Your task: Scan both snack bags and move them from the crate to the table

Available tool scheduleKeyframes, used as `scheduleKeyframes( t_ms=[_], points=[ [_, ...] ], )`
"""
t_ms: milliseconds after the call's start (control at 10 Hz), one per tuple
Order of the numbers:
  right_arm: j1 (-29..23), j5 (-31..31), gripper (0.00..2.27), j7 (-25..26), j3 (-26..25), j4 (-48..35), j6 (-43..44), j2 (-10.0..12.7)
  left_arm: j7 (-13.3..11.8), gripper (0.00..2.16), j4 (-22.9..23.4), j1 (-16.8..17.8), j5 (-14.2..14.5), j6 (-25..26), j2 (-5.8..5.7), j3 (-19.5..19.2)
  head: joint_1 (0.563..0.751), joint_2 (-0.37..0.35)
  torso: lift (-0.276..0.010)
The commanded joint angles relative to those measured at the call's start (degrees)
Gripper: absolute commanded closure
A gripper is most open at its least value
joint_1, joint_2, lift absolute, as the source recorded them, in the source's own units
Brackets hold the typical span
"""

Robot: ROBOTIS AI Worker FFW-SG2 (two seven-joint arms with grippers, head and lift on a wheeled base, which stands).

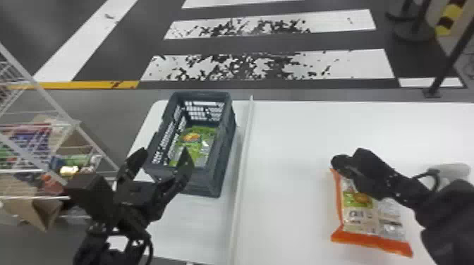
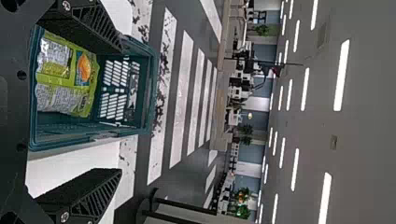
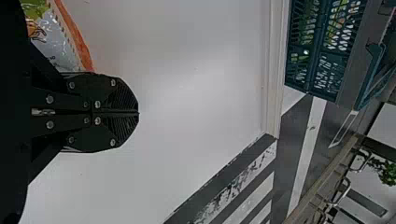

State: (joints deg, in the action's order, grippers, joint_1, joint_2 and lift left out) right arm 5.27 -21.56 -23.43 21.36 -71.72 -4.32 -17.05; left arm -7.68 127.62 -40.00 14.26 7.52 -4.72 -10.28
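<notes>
Lying apart: 1 green bag (image 1: 207, 133), 1 orange-edged bag (image 1: 363, 215).

To the outer side of the left gripper (image 1: 164, 153) stands a white wire rack (image 1: 76, 123) — mixed packets on its shelves, an open cardboard box (image 1: 45, 210) low down. Beyond both grippers, worn white stripes (image 1: 268, 65) cross the dark floor (image 1: 264, 44). A dark post (image 1: 449, 65) rises past the right gripper (image 1: 340, 162). Far ahead of the left — plants (image 2: 243, 195) and ceiling lights (image 2: 341, 74).
</notes>
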Motion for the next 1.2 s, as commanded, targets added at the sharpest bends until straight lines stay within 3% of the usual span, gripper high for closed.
scheduleKeyframes(
  t_ms=[0,300,500,600,700,1100],
  points=[
    [-0.2,0.0,2.26,0.2,-0.2,-0.3,0.3,0.0,-0.1,0.09,0.0,0.0,0.1,0.0,0.06,0.0,0.695,0.173,-0.037],
    [-5.7,1.6,2.22,0.3,-5.1,-14.3,-4.6,0.0,-0.1,0.09,-0.1,-0.1,0.1,-0.2,0.06,-0.2,0.695,0.180,-0.037],
    [-9.1,6.2,1.26,0.3,-11.6,-22.8,-11.6,-0.2,-0.1,0.09,-0.1,-0.1,0.2,-0.4,-0.03,-0.4,0.695,0.163,-0.037],
    [-10.5,9.2,0.42,0.2,-15.3,-25.1,-13.6,-0.3,-0.1,0.09,0.0,-0.1,0.3,-0.5,-0.03,-0.4,0.695,0.134,-0.037],
    [-11.8,10.3,0.04,0.2,-19.1,-26.7,-16.0,-0.2,-0.2,0.09,0.0,0.0,0.5,-0.7,-0.11,-0.4,0.695,0.099,-0.037],
    [-13.6,12.6,0.03,0.1,-29.6,-22.4,-16.6,-0.9,-0.3,0.09,-0.2,0.2,0.8,-0.7,-0.38,-0.4,0.695,-0.042,-0.037]
  ],
)
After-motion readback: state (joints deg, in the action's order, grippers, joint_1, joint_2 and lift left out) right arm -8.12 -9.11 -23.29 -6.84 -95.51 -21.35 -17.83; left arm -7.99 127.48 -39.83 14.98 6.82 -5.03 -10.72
